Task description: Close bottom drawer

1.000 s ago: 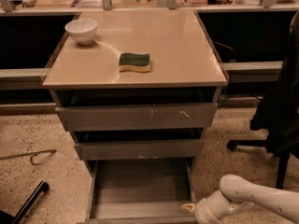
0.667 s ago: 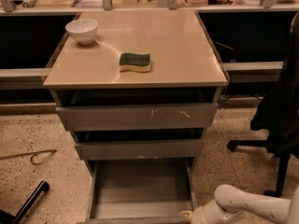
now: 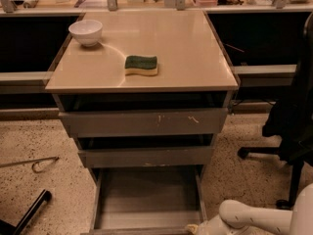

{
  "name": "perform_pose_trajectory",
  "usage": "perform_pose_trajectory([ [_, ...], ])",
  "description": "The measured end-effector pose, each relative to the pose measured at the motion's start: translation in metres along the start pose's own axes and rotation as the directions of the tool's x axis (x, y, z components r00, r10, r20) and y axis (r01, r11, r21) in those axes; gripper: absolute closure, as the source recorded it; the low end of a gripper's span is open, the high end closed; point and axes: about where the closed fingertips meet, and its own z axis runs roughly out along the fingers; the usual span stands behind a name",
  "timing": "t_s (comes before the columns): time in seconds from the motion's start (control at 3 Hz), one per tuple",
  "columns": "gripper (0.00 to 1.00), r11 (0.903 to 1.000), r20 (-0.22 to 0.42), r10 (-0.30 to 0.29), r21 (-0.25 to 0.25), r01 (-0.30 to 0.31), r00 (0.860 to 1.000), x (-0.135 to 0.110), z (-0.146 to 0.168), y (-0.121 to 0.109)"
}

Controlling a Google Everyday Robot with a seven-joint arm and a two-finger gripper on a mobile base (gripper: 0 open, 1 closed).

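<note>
bottom drawer (image 3: 146, 197) is pulled well out of the grey cabinet. its smooth grey tray lies open to view and its low front edge runs along the lower rim of the view. the gripper (image 3: 197, 227) sits at the very bottom, at the right end of that front edge, against or just beside the drawer's front right corner. only its pale tip shows and the rest is cut off, so i cannot tell whether it is open or closed, and nothing is seen held in it. the white arm (image 3: 254, 218) leads from the gripper to the right and leaves at the lower right corner.

left of the gripper, past the drawer, a black bar (image 3: 30, 212) lies slanted on the speckled floor (image 3: 234, 175). a thin metal hook (image 3: 35, 164) lies a little farther off on that side. right of the gripper and somewhat beyond it stands a black office chair (image 3: 293, 131), well apart from the cabinet.

beyond the gripper, above the open tray, comes the middle drawer front (image 3: 146, 156), with a dark gap over it. beyond that is the widest drawer front (image 3: 144, 123), marked with white scratches. farther still is the beige cabinet top (image 3: 195, 48). a green-and-yellow sponge (image 3: 141, 65) lies near its middle, and a white bowl (image 3: 86, 32) stands upright at the far left corner, well apart from the sponge. farthest from the gripper, a cluttered ledge (image 3: 146, 6) runs across the back.
</note>
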Motion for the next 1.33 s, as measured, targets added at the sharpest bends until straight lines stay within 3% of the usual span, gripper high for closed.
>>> perform_pose_trajectory([
  [0.33,0.00,0.9997,0.047,-0.009,-0.022,0.010,0.999,0.009,0.019,0.001],
  [1.0,0.00,0.9996,0.067,-0.017,-0.022,0.019,0.998,0.008,0.022,0.004],
  [1.33,0.00,0.9969,0.097,-0.075,0.033,0.072,0.993,0.006,0.022,0.019],
])
